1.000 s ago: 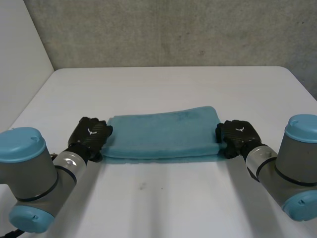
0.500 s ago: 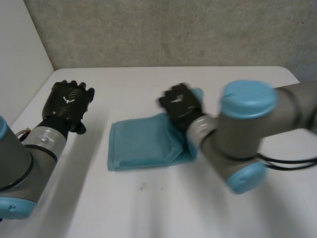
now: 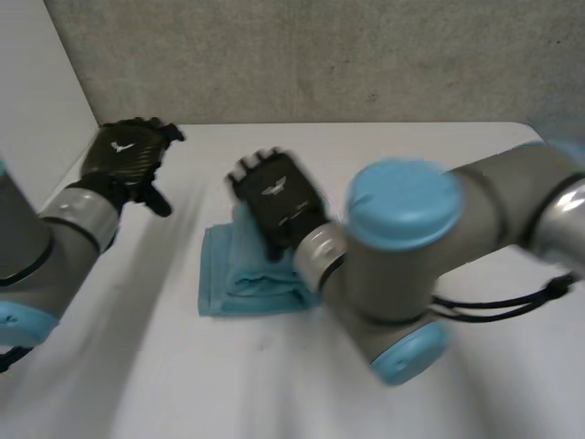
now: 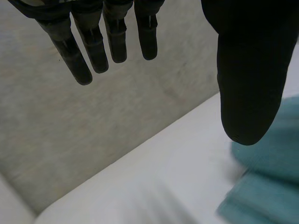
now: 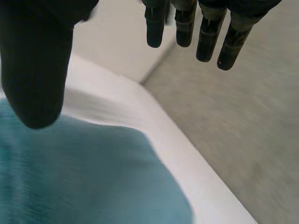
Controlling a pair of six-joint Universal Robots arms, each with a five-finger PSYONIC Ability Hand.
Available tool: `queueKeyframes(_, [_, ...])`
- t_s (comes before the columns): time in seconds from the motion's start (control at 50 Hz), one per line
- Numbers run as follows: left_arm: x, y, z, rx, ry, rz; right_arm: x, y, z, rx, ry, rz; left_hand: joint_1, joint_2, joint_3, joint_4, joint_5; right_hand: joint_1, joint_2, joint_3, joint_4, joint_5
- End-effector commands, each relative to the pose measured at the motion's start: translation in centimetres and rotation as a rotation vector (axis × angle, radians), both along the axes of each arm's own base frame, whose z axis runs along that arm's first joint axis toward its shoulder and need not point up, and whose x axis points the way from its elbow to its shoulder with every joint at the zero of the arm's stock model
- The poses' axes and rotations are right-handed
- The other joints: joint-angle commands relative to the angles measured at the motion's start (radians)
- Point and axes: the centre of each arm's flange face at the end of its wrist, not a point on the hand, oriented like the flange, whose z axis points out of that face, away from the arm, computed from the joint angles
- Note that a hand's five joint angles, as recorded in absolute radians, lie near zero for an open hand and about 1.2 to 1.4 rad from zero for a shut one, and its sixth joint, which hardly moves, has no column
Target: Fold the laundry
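On the white desk [image 3: 183, 384], slightly toward 9 o'clock from centre: teal towel [image 3: 239, 282], folded into a thick bundle. Over its 1 o'clock corner: right hand [image 3: 274, 201], fingers straight, thumb apart, grasping nothing. At the towel's 10 o'clock, well off the cloth: left hand [image 3: 125, 157], likewise released. Likely risk: top layer springing open unpinned, or snagging on right fingers passing low.

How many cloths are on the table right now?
1. A folded teal towel lies on the table, partly under the open right hand. The open left hand is off it, near the far left corner. The right arm covers some table, so another could be hidden.
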Motion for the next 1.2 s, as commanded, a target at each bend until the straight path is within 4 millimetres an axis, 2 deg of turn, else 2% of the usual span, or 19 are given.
queueKeyframes(0.02, [-5.7, 0.5, -0.6, 0.097, 0.137, -0.146, -5.6, -4.4, 0.9, 0.190, -0.160, -0.193, 0.011, 0.023, 0.021, 0.029, 0.038, -0.038, -0.050, -0.042, -0.065, -0.066])
queueKeyframes(0.04, [-6.1, 0.4, -0.9, 0.116, 0.149, -0.152, -6.4, -5.2, 0.6, 0.216, -0.177, -0.226, 0.011, 0.023, 0.021, 0.029, 0.038, -0.038, -0.050, -0.042, -0.065, -0.066])
queueKeyframes(0.12, [-8.3, 0.6, -3.1, 0.228, 0.181, -0.209, -8.0, -6.8, 0.2, 0.261, -0.213, -0.283, 0.014, 0.026, 0.024, 0.032, 0.041, -0.038, -0.050, -0.042, -0.065, -0.066])
queueKeyframes(0.14, [-9.1, 0.8, -4.1, 0.268, 0.181, -0.232, -8.1, -7.0, 0.1, 0.267, -0.219, -0.289, 0.017, 0.029, 0.027, 0.035, 0.043, -0.038, -0.050, -0.042, -0.065, -0.066])
queueKeyframes(0.22, [-9.9, 1.0, -6.3, 0.330, 0.164, -0.243, -8.4, -7.5, -0.4, 0.295, -0.220, -0.302, 0.029, 0.041, 0.038, 0.046, 0.055, -0.038, -0.050, -0.042, -0.065, -0.066])
queueKeyframes(0.3, [-9.8, 0.9, -7.7, 0.360, 0.149, -0.226, -7.5, -8.3, -2.7, 0.351, -0.184, -0.276, 0.038, 0.050, 0.047, 0.055, 0.064, -0.038, -0.050, -0.042, -0.065, -0.066])
queueKeyframes(0.36, [-9.6, 0.8, -7.9, 0.366, 0.143, -0.203, -7.0, -8.3, -3.6, 0.389, -0.159, -0.257, 0.046, 0.058, 0.056, 0.064, 0.073, -0.038, -0.050, -0.042, -0.065, -0.066])
queueKeyframes(0.48, [-7.5, 0.6, -8.6, 0.400, 0.096, -0.112, -5.7, -8.9, -4.8, 0.471, -0.118, -0.199, 0.046, 0.058, 0.056, 0.064, 0.073, -0.038, -0.050, -0.042, -0.065, -0.066])
queueKeyframes(0.7, [-4.4, 0.8, -9.0, 0.366, -0.139, -0.043, -3.9, -9.0, -6.2, 0.557, -0.114, -0.119, 0.035, 0.047, 0.044, 0.052, 0.061, -0.038, -0.050, -0.042, -0.065, -0.066])
queueKeyframes(0.86, [-3.6, 1.3, -9.0, 0.346, -0.210, 0.008, -3.5, -9.0, -8.1, 0.591, -0.069, -0.124, 0.032, 0.044, 0.041, 0.049, 0.058, -0.038, -0.050, -0.042, -0.065, -0.066])
queueKeyframes(0.94, [-3.6, 1.5, -8.1, 0.327, -0.202, 0.010, -3.6, -9.1, -8.1, 0.595, -0.061, -0.127, 0.032, 0.044, 0.041, 0.049, 0.058, -0.038, -0.050, -0.042, -0.065, -0.066])
queueKeyframes(1.0, [-3.8, 1.7, -6.5, 0.287, -0.184, 0.005, -3.6, -9.1, -7.6, 0.590, -0.065, -0.126, 0.029, 0.041, 0.039, 0.046, 0.055, -0.038, -0.050, -0.042, -0.065, -0.066])
queueKeyframes(1.06, [-3.9, 1.9, -4.8, 0.249, -0.157, 0.002, -3.8, -9.4, -5.5, 0.553, -0.092, -0.127, 0.029, 0.041, 0.039, 0.046, 0.055, -0.038, -0.050, -0.042, -0.065, -0.066])
queueKeyframes(1.08, [-4.0, 1.9, -3.8, 0.222, -0.143, -0.001, -3.8, -9.4, -3.9, 0.525, -0.113, -0.123, 0.023, 0.035, 0.033, 0.040, 0.049, -0.038, -0.050, -0.042, -0.065, -0.066])
queueKeyframes(1.1, [-4.1, 2.0, -2.5, 0.191, -0.126, -0.001, -4.1, -9.2, -1.4, 0.480, -0.145, -0.122, 0.006, 0.018, 0.015, 0.023, 0.032, -0.038, -0.050, -0.042, -0.065, -0.066])
queueKeyframes(1.12, [-4.1, 2.2, -1.2, 0.159, -0.107, -0.003, -4.1, -9.2, -1.3, 0.479, -0.145, -0.122, 0.000, 0.012, 0.009, 0.017, 0.026, -0.038, -0.050, -0.042, -0.065, -0.066])
queueKeyframes(1.14, [-4.1, 2.2, -1.2, 0.159, -0.107, -0.003, -4.5, -9.1, 0.8, 0.435, -0.174, -0.130, 0.000, 0.011, 0.009, 0.017, 0.026, -0.038, -0.050, -0.042, -0.065, -0.066])
queueKeyframes(1.18, [-3.9, 2.4, 2.5, 0.081, -0.043, 0.003, -6.2, -8.6, 5.6, 0.331, -0.240, -0.219, -0.012, 0.000, -0.002, 0.005, 0.014, -0.038, -0.050, -0.042, -0.065, -0.066])
queueKeyframes(1.2, [-3.7, 2.5, 3.6, 0.068, -0.015, 0.008, -7.2, -8.6, 7.0, 0.292, -0.256, -0.269, -0.018, -0.006, -0.008, -0.001, 0.008, -0.038, -0.050, -0.042, -0.065, -0.066])
